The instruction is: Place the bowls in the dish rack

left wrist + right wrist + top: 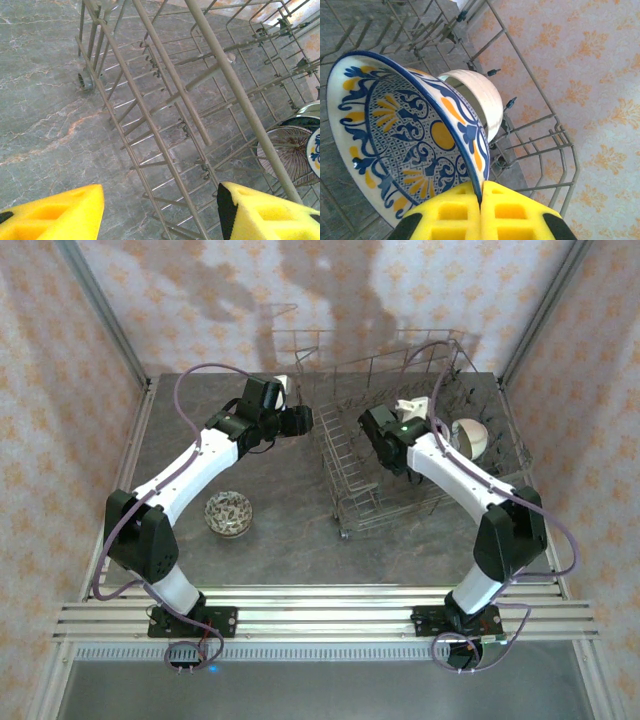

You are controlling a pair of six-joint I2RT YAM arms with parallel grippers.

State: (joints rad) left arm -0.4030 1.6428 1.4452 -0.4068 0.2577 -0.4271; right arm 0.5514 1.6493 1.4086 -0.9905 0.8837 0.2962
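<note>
The right gripper (481, 192) pinched the rim of a blue bowl (405, 130), jaws shut on the ceramic. It held the bowl on edge inside the rack (345, 455), toward the far right corner. A cream bowl (480, 100) stood just behind it, though whether the two touched could not be told, and the rack's end wall rose beyond that. The blue bowl's open face was turned away from the cream one, so lowering it between the tines looked to need a slot on that open side. The left gripper (160, 220) hung just outside the rack's left wall, jaws wide and empty, aimed across the wires. One loose bowl (229, 513) sat upright on the worktop (290, 540) toward its left edge, nearer the front than those jaws. The left arm was the nearer to it.
</note>
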